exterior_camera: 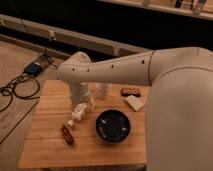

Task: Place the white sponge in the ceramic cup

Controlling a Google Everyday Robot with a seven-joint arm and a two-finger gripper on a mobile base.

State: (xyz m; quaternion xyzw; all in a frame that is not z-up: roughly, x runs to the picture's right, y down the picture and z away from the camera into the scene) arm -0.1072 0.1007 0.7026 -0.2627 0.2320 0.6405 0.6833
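The gripper point(81, 107) sits left of centre, well above the wooden table point(50, 145); open or closed, cannot tell; white sponge point(134, 102) lies right of centre; ceramic cup point(102, 90) stands between them.

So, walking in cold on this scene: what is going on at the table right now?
The robot's arm reaches across the wooden table from the right. Its tool is well above the left half, next to what looks like a white bottle lying on its side. The sponge lies apart near the right edge, in front of a dark block, so it is not yet in the cup, which stands at the back. A black bowl and a red object sit nearer the front.
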